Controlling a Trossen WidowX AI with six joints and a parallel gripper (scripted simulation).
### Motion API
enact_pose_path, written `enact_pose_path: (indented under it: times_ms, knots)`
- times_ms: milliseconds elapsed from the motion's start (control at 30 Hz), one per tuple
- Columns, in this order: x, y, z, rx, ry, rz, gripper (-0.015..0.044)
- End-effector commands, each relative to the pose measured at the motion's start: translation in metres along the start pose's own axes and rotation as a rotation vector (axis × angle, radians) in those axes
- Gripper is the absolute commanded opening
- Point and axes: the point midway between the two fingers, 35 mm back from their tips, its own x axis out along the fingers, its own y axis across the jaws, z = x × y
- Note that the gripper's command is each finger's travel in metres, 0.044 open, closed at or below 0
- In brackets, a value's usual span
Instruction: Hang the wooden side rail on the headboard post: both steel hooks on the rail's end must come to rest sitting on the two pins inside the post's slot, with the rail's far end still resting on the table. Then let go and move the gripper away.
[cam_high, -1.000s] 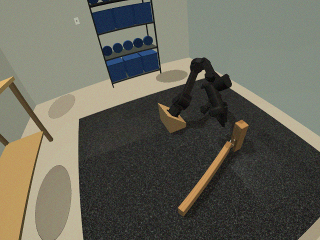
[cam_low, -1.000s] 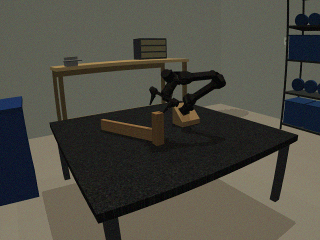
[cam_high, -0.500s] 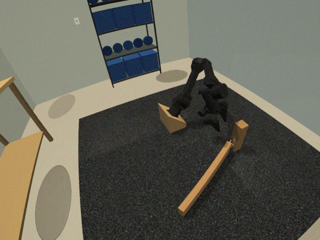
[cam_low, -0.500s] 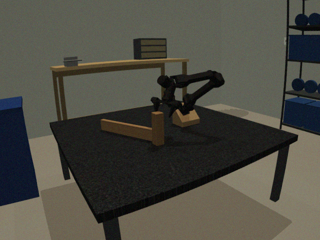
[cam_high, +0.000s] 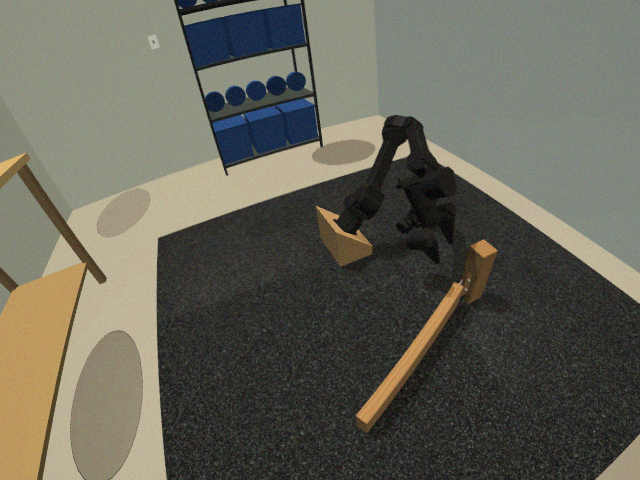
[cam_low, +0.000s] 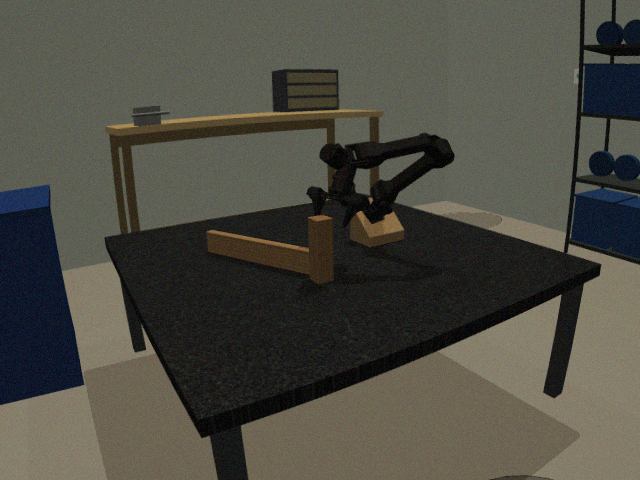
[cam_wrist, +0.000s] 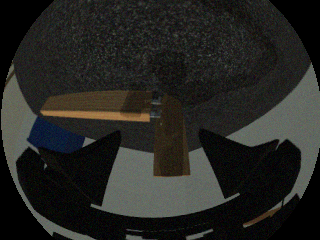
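Observation:
The wooden side rail (cam_high: 413, 356) (cam_low: 258, 252) (cam_wrist: 100, 105) extends from beside the headboard post (cam_high: 480, 268) (cam_low: 321, 250) (cam_wrist: 171, 140), which stands upright. The rail's far end is low at the table. Two small steel hooks (cam_wrist: 155, 107) on the rail's near end show in the narrow gap at the post's face. Whether they sit on the pins cannot be told. My gripper (cam_high: 445, 252) (cam_low: 330, 220) (cam_wrist: 160, 133) is open and empty. It is above and to the arm's side of the post, its fingers spread either side of the post in the wrist view.
The arm stands on a wedge-shaped wooden base (cam_high: 346, 248) (cam_low: 377, 235) on the dark table (cam_high: 248, 361) (cam_low: 413, 304). A blue block (cam_wrist: 55, 136) shows beyond the table in the wrist view. A shelf rack with blue bins (cam_high: 266, 129) and a wooden workbench (cam_low: 222, 119) stand away from the table.

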Motion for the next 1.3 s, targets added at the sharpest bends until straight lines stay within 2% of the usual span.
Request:
enact_pose_path:
  times_ms: [0, 267, 600, 1267]
  knots:
    - [0.000, 0.001, -0.003, -0.027, -0.013, -0.001, 0.0440]
    - [0.001, 0.013, -0.030, -0.251, -0.158, -0.045, 0.0440]
    - [0.004, 0.027, -0.056, -0.504, -0.306, -0.194, 0.0440]
    - [0.004, 0.027, -0.056, -0.508, -0.308, -0.197, 0.0440]
